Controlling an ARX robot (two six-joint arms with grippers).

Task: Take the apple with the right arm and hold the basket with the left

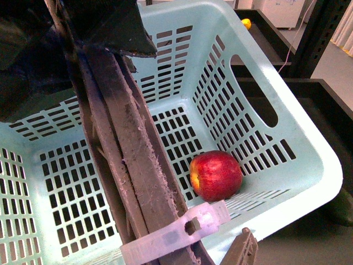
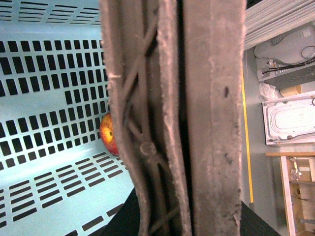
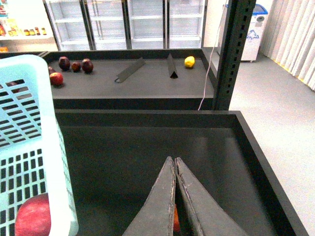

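The red apple [image 1: 215, 175] lies on the floor of the light turquoise basket [image 1: 309, 165], near its right wall. It also shows in the left wrist view [image 2: 108, 133] and through the basket's open top in the right wrist view [image 3: 33, 216]. My left gripper is shut on the basket's brown-grey swing handle [image 1: 132, 165], which fills the left wrist view [image 2: 197, 118]; its fingertips are hidden. A white zip tie [image 1: 176, 234] wraps the handle. My right gripper [image 3: 174, 161] is shut and empty, outside the basket [image 3: 29, 123], over the dark tray beside it.
The basket sits in a black tray [image 3: 147, 142] with raised edges. A black shelf behind holds several dark red fruits [image 3: 74, 65], a yellow fruit [image 3: 189, 62] and dividers. A black post [image 3: 234, 54] stands at the tray's corner. Grey floor lies to the right.
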